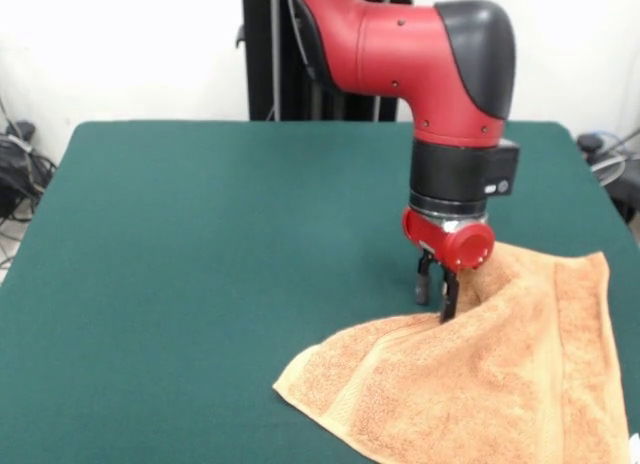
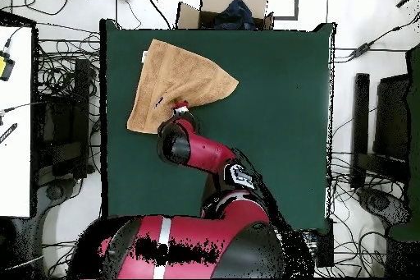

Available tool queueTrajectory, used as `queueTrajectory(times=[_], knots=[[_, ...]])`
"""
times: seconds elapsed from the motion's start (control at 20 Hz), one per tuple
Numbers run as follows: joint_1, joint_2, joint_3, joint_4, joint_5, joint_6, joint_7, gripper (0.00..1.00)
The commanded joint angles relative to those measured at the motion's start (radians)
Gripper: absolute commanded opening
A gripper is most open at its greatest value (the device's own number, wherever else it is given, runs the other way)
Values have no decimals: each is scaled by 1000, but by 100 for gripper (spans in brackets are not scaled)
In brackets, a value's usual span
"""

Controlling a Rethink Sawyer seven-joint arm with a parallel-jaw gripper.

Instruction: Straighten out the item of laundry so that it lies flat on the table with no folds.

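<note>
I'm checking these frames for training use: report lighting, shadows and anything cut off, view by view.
Front view: even, soft light, no glare on the table; only a faint shadow under the gripper; the towel is cut off at the right and bottom edges. Overhead view: the towel shows whole, and the gripper is partly visible.

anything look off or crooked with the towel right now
Yes. The towel is not flat: it is pulled into a pointed, roughly triangular shape, askew to the table edges, bunched where the gripper meets it. It lies at one side of the table.
</note>
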Motion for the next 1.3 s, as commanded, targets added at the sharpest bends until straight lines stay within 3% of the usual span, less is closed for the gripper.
queueTrajectory(times=[0.05,0.4,0.95,1.05,1.3], knots=[[-21,85,-118,-1,-83,70,-38,100],[-30,93,-219,-31,-202,310,-156,100],[39,108,-409,-130,-374,441,-147,100],[14,93,-392,-140,-408,464,-151,100],[-53,25,-238,-85,-422,481,-100,100]])
